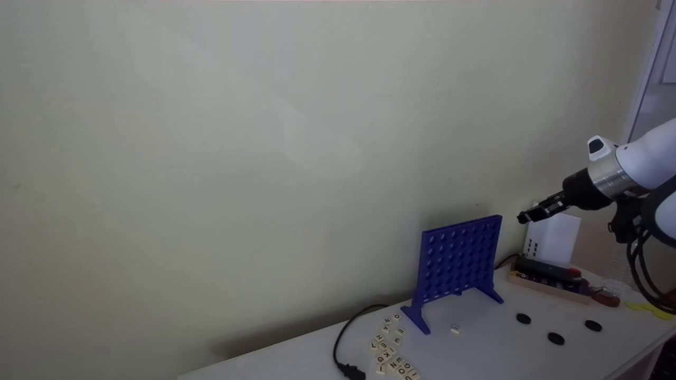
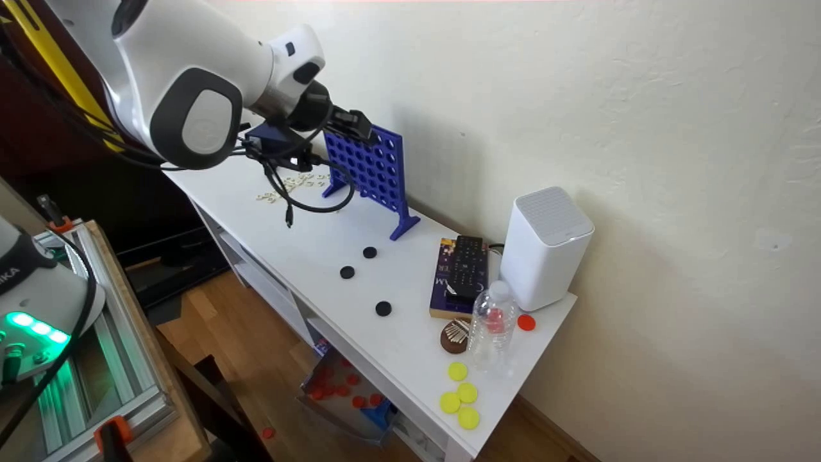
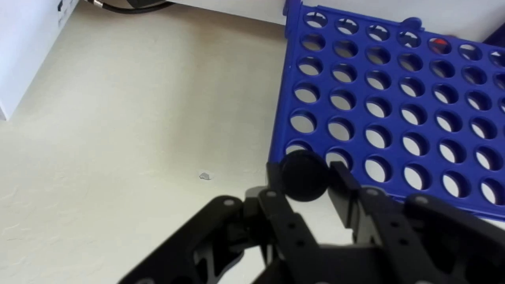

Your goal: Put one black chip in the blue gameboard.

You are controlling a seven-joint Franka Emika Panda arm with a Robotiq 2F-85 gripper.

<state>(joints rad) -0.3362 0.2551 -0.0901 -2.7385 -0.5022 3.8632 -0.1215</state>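
in the wrist view, lower centre, the tool (image 3: 306, 173) pinches one black chip (image 3: 304, 178); right, one blue gameboard (image 3: 395, 97). in an exterior view, lower right, three more black chips (image 1: 555, 338); bottom, letter tiles (image 1: 386, 355) including k, g.

Wall (image 1: 237, 158) is looking pretty dim and greyish in an exterior view, soft shadow falling behind the board (image 1: 459, 258). Green lights (image 2: 40, 328) are glowing. Wrist view's coming out brighter, gripper (image 3: 305, 176) going near-black and kinda soft.
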